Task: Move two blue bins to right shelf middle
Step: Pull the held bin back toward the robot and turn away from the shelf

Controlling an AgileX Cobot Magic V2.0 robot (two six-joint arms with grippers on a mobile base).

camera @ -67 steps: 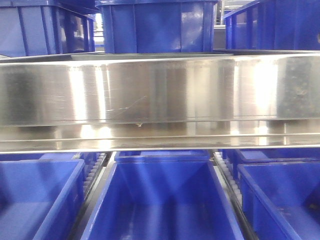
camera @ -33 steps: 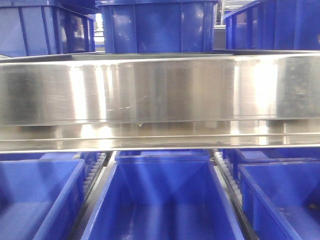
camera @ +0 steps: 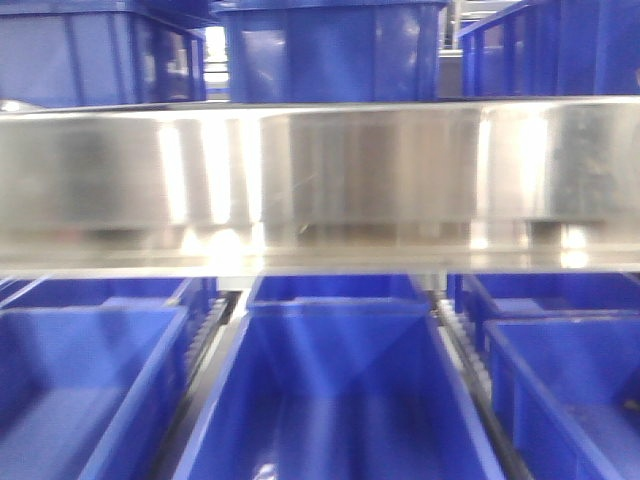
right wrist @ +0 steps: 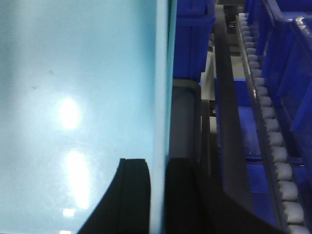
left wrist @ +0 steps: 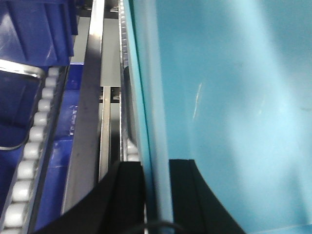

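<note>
A pale sky-blue bin [left wrist: 234, 97] fills the left wrist view, and its smooth inside shows in the right wrist view [right wrist: 73, 73]. My left gripper [left wrist: 155, 163] is shut on its left wall and rim. My right gripper [right wrist: 158, 161] is shut on its right wall and rim. A second pale bin is not in view. The shelf's broad shiny steel front rail [camera: 320, 175] spans the front view. Neither the pale bin nor the grippers show in the front view.
Dark blue bins stand above the rail [camera: 330, 50] and below it in three lanes [camera: 330, 400]. White roller tracks run beside the held bin on the left [left wrist: 29, 151] and right [right wrist: 273, 141], with grey steel lane rails [left wrist: 87, 122] and more dark blue bins [right wrist: 192, 34].
The front view has shifted: the steel rail now sits higher in the frame and the dark bins lie a little further right. The picture is blurred by motion.
</note>
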